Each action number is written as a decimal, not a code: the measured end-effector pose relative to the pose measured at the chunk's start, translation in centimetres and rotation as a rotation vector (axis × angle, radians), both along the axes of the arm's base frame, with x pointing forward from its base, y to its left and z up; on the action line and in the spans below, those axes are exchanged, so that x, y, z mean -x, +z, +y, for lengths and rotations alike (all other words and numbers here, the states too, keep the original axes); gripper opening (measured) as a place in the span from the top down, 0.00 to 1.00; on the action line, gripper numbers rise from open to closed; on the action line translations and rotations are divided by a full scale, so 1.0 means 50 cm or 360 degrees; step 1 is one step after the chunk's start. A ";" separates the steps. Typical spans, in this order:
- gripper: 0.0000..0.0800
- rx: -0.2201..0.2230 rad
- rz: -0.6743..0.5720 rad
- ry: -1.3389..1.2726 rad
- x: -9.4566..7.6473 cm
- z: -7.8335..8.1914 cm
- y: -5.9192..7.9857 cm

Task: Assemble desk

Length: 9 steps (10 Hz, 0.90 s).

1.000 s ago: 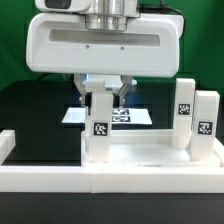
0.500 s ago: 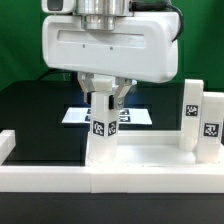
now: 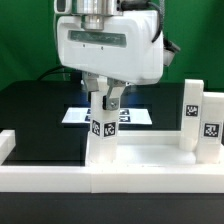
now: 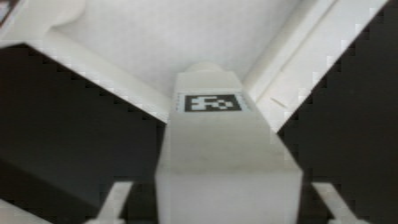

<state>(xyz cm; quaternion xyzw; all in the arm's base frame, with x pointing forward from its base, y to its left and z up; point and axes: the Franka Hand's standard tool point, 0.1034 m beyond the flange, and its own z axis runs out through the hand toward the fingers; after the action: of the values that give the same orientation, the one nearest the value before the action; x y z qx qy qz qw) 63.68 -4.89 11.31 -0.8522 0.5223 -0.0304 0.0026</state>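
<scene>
White plastic everywhere in front of me: I am seeing the gripper (image 3: 106, 100) clamping an upright block leg (image 3: 100, 138) near its top, one finger (image 3: 114, 103) pressing each side. The leg is standing vertical with a black-and-white tag (image 3: 99, 128) facing the exterior camera. Its lower end is sitting at the tabletop panel (image 3: 150, 158), close to that panel's edge on the exterior view's left; I cannot tell whether it is seated or only resting there.

In the wrist view the same leg (image 4: 217, 150) is filling the middle of the picture, tag (image 4: 215, 102) on its far end, with a finger (image 4: 111, 202) showing on either flank.

Two more legs (image 3: 188, 118) (image 3: 208, 130) are standing upright at the exterior view's right, just beside each other, both showing tags.

Behind the held leg, the marker board (image 3: 135, 116) is lying flat on the black counter (image 3: 40, 115). A low white rail (image 3: 40, 180) is running along the front.
</scene>
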 end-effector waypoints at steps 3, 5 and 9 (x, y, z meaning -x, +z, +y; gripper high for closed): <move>0.64 -0.0076 -0.0053 -0.0589 0.008 -0.004 0.000; 0.64 -0.0125 -0.0072 -0.0940 0.009 -0.007 -0.002; 0.63 -0.0133 -0.0076 -0.1287 0.012 -0.008 -0.001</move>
<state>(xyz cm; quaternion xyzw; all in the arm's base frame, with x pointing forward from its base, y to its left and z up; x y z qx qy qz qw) 63.09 -5.30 11.24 -0.5764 0.8159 -0.0273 0.0372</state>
